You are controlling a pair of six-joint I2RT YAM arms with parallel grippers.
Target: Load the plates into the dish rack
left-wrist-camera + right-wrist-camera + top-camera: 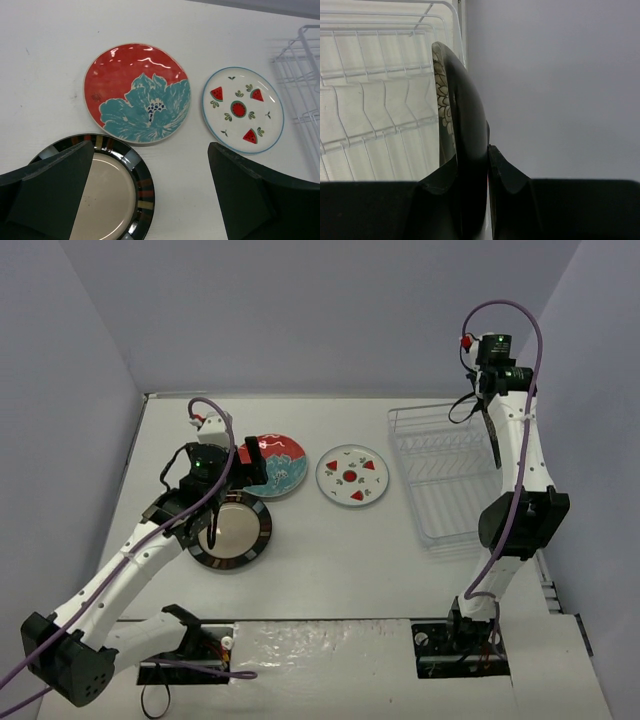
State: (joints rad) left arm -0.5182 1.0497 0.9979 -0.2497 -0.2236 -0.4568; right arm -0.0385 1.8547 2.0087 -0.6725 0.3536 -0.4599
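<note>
Right pincer (470, 167) grips black plate (467, 100), likely rigid, slick, breakable, by its rim over dish rack (440, 502) at three o'clock; left pincer (150, 167) wide.

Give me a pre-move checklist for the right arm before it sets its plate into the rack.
1. Right gripper shut on the black plate: ok.
2. Plate held on edge over the dish rack: ok.
3. Plate edge lined up with a rack slot: cannot tell.
4. No other plate in the rack in the way: ok.
5. Left gripper open, away from the rack, over the black-rimmed plate: ok.
6. Floral plate and watermelon plate flat on the table, outside the rack: ok.
</note>
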